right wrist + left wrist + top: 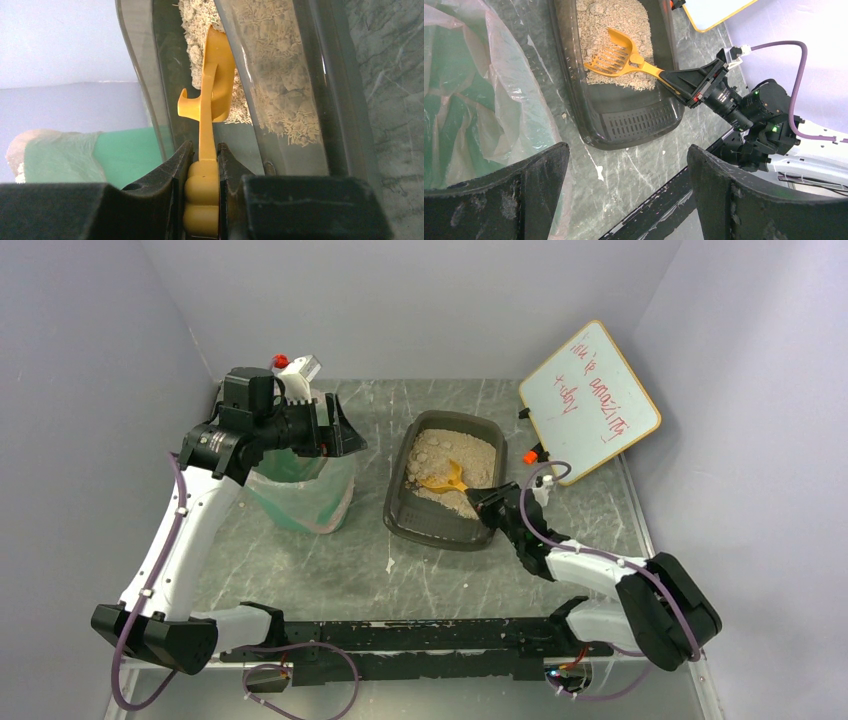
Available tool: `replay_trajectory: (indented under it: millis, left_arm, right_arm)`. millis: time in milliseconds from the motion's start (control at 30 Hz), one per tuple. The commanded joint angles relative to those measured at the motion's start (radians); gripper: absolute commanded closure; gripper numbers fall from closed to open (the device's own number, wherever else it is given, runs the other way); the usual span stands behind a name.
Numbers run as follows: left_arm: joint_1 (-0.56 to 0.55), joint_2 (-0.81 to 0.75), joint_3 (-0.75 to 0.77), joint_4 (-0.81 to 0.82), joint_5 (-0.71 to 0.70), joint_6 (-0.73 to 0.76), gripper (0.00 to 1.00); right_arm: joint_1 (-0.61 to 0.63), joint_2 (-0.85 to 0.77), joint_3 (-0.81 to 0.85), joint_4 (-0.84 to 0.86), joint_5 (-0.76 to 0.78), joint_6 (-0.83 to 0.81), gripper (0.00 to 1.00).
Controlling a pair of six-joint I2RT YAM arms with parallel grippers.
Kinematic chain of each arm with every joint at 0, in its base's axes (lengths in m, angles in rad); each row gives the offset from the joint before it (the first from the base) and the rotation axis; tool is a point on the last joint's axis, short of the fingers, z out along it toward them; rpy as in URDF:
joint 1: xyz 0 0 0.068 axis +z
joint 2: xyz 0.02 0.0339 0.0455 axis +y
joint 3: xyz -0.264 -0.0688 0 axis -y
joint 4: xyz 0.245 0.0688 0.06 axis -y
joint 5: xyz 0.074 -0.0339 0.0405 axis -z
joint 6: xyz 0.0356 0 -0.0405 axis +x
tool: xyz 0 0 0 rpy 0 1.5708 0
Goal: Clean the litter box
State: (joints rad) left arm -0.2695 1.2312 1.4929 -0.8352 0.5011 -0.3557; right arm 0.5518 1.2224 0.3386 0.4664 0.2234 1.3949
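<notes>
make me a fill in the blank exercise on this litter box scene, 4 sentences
1. The right gripper is shut on the scoop's ____.
2. The scoop's head rests on the beige ____ in the litter box.
3. The left gripper's jaws are ____, holding nothing.
4. The green bin is lined with a clear plastic ____.

Missing words: handle; litter; open; bag

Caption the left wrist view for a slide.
The right tool grips the orange scoop, its head in the litter box, beside the bagged green bin.
</notes>
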Motion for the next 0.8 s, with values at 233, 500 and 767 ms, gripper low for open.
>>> replay_trajectory:
  millis: [233, 500, 767]
  left_arm:
    - [0.002, -0.031, 0.008, 0.033, 0.027, 0.015, 0.08]
    - [0.001, -0.032, 0.002, 0.029, 0.011, 0.027, 0.08]
    - [0.000, -0.018, 0.003, 0.028, 0.022, 0.040, 0.08]
  right_arm:
    - [-0.015, -0.015, 0.084, -0.076, 0.061, -0.171, 1.00]
    - [-0.016, 0.106, 0.321, -0.367, 0.128, -0.410, 1.00]
    - [-0.014, 0.197, 0.264, -0.182, 0.044, -0.372, 1.00]
